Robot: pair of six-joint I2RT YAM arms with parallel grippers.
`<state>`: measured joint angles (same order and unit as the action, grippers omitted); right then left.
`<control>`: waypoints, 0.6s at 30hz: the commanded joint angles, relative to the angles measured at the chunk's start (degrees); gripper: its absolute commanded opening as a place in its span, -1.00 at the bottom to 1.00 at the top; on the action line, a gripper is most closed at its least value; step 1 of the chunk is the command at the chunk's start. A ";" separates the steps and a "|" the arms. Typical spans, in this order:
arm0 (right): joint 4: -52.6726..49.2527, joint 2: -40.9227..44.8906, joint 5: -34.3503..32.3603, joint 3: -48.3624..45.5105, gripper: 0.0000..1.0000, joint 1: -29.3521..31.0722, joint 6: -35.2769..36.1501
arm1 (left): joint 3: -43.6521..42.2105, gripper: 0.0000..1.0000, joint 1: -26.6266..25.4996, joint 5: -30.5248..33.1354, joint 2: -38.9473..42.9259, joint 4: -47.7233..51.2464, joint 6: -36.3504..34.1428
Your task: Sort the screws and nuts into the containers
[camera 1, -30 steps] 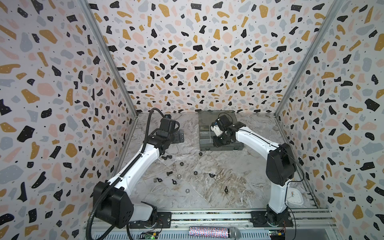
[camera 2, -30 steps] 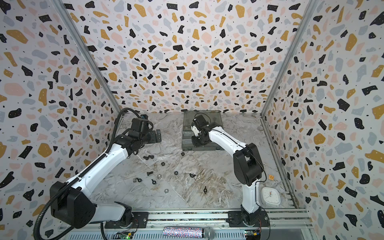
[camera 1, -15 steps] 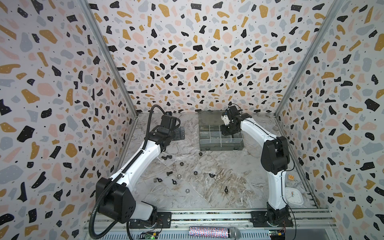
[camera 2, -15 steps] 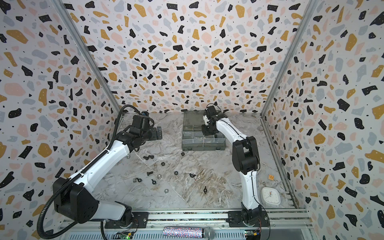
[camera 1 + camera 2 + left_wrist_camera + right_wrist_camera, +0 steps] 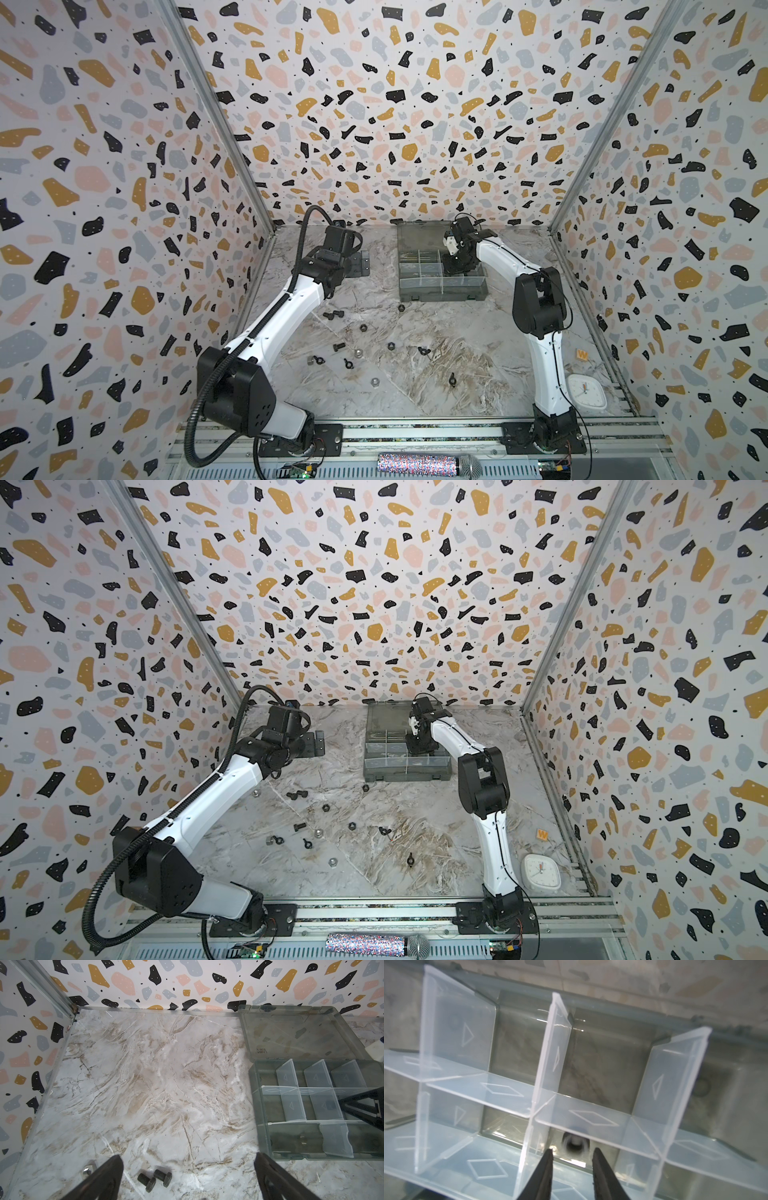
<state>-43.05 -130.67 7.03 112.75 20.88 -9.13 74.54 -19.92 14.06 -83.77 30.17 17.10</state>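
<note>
The smoky-grey organizer box (image 5: 440, 291) (image 5: 405, 773) with pale-walled containers lies at the back, lid (image 5: 291, 1032) flat open. My right gripper (image 5: 572, 1152) (image 5: 455, 266) (image 5: 419, 746) hangs in its right side, jaws a little apart, nothing between them. A blurred dark nut (image 5: 575, 1144) shows in the compartment just beyond the fingertips. My left gripper (image 5: 188, 1167) (image 5: 357, 264) stands wide open above the back-left table, over two black screws (image 5: 154, 1179) (image 5: 333, 315) lying side by side. Another screw (image 5: 338, 345) and several nuts (image 5: 390, 345) and wing nuts (image 5: 452, 378) are scattered mid-table.
A silver nut (image 5: 88, 1169) lies beside the left finger, and another (image 5: 303, 1139) in the box's front compartment. A white clock (image 5: 586, 390) and orange tag (image 5: 582, 354) sit front right. A microphone (image 5: 428, 461) lies on the front rail. Patterned walls close in three sides.
My right gripper swung up to the box's back right, then came down into its right side, and its jaws have parted. The left arm shifted slightly back, still open.
</note>
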 commanded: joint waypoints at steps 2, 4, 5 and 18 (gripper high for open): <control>-1.50 3.92 0.05 1.11 -0.14 -0.23 0.69 | 1.67 1.00 0.26 -0.21 -0.18 0.49 -0.93; -1.24 6.00 -0.12 -0.39 -0.13 -0.16 0.88 | 1.41 1.00 0.25 -1.30 -0.17 0.42 -0.86; -1.34 6.97 -0.26 -0.95 -0.15 -0.08 0.89 | 1.31 1.00 0.24 -1.64 -0.12 0.57 -0.79; 0.04 21.25 1.40 -19.10 -0.12 12.44 -1.31 | -8.53 1.00 0.24 -4.91 8.05 0.11 1.85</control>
<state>-42.52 -111.18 7.20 97.34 30.22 -8.99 68.38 -19.92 11.09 -78.50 30.59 17.72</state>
